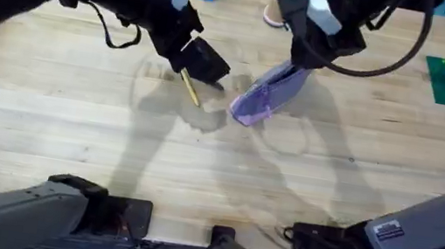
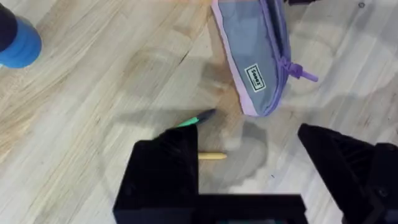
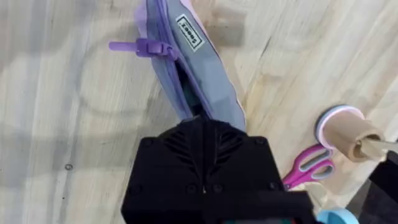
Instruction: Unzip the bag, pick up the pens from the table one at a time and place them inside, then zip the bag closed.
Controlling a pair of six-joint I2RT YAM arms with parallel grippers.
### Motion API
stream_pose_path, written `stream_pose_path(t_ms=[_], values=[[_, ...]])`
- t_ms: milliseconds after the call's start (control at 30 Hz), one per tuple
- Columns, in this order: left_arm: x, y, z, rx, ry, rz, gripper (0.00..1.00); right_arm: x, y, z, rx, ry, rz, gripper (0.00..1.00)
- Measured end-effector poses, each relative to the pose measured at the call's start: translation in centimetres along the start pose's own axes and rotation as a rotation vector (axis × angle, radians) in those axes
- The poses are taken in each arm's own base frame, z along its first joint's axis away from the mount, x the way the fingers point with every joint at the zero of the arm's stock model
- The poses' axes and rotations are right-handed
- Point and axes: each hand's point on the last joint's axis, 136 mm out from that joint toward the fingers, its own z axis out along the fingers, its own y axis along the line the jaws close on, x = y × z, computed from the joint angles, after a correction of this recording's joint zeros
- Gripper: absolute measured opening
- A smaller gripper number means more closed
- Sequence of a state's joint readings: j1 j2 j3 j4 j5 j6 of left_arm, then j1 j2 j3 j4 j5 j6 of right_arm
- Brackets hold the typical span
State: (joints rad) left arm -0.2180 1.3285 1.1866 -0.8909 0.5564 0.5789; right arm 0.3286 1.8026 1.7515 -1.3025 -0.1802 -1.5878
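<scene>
- Overhead now: the left gripper [image 1: 201,61] sits just past table centre, its black body hiding most of what lies under it. Only the green pen's dark tip and the yellow-tan pen [image 1: 190,88] poke out, the latter slanting from 11 to 5 o'clock. The bag [image 1: 268,92] lies just to the pen's 3 o'clock side, long axis running from 1 to 7 o'clock, its far end lost under the right gripper [image 1: 301,55]. The table [image 1: 62,131] has broad bare wood on the near side at 6 o'clock and out to 9 o'clock; its far edge at 12 o'clock is crowded with cut-off items that are hard to make out.
- Left wrist view: the left gripper [image 2: 249,163] has its jaws spread wide, holding nothing. One finger covers most of the green pen [image 2: 198,118], only its dark tip and a green sliver showing, plus much of the yellow-tan pen [image 2: 211,156]. Beyond, the bag [image 2: 254,57] lies apart from both pens, zipper pull to one side, its far end cut off by the frame.
- Right wrist view: the right gripper [image 3: 202,127] is shut over the bag [image 3: 186,68] at the end away from the zipper pull; the closed fingertips show. The zipper gapes partly open, dark inside. Pink-handled scissors [image 3: 308,165] and a tape roll [image 3: 341,127] lie off to the side.
</scene>
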Motion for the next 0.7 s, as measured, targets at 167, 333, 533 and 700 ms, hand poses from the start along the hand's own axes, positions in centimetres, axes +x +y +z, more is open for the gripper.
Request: stream_pose_path(t_ms=[167,333,533,700], values=[[0.0,0.0,0.0,0.0,0.0,0.0,0.995,0.3,0.0,1.3,-0.036,-0.001,-0.007,0.03],[0.0,0.0,0.0,0.0,0.0,0.0,0.995,0.7,0.0,3.3,-0.094,-0.002,0.005,0.03],[0.0,0.0,0.0,0.0,0.0,0.0,0.995,1.1,-0.2,5.2,-0.138,-0.004,0.013,0.03],[0.0,0.0,0.0,0.0,0.0,0.0,0.994,1.5,-0.3,6.9,-0.17,-0.004,0.02,0.03]])
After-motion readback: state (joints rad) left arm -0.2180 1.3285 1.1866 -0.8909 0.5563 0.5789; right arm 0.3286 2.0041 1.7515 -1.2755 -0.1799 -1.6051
